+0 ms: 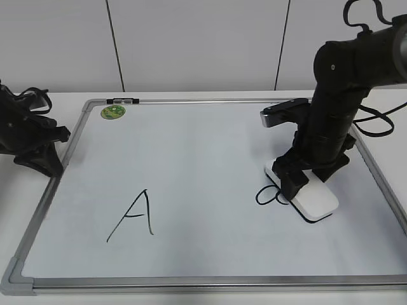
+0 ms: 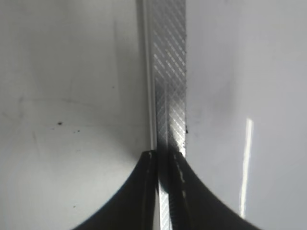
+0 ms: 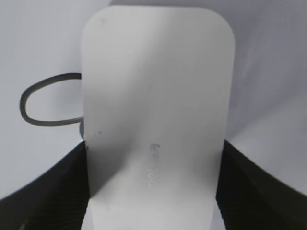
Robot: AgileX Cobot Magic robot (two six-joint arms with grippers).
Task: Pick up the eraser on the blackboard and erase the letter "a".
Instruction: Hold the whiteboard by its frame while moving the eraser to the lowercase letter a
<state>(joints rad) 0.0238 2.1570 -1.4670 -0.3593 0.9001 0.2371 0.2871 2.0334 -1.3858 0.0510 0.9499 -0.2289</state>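
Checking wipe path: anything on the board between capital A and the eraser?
Only the small "a", partly under the eraser; otherwise bare blackboard from capital A, per exterior view.

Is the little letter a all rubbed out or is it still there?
Partly there. A black loop of the letter "a" shows beside the eraser, which covers the rest.

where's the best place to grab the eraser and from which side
Grip the eraser across its two long edges, coming straight down from above. It lies flat on the blackboard, so only those narrow sides fit between fingers; the right gripper already straddles them.
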